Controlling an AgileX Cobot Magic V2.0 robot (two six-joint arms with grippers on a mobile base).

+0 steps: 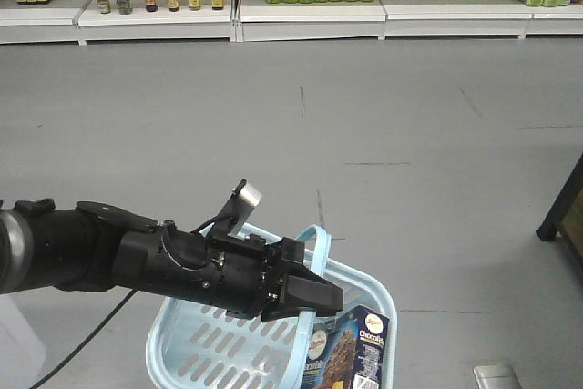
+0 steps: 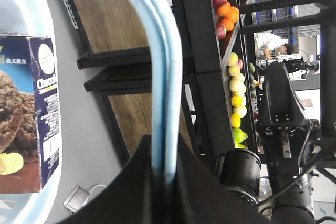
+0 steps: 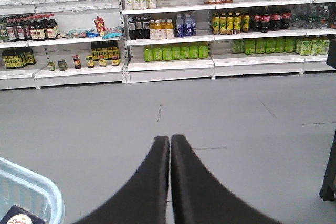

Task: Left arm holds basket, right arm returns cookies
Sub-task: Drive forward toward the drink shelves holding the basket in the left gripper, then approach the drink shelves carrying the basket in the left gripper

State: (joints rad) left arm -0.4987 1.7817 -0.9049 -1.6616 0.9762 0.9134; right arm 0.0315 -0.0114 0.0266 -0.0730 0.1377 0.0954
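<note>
The light blue basket [image 1: 196,353] hangs low in the front view, over the grey floor. My left gripper [image 1: 308,296] is shut on its pale blue loop handle [image 1: 315,236]. The left wrist view shows the handle [image 2: 167,72] running down between the closed black fingers of the left gripper [image 2: 165,142]. The dark navy cookies box [image 1: 353,353] stands inside the basket, at its right end, and its side with the barcode faces the left wrist camera [image 2: 29,114]. My right gripper [image 3: 169,140] is shut on nothing, up and to the right of the basket's corner [image 3: 37,190].
White store shelves [image 1: 310,15] with bottles and jars line the back wall across the grey floor. A dark shelf unit [image 1: 565,211] stands at the right edge. A black rack of fruit [image 2: 233,72] appears in the left wrist view.
</note>
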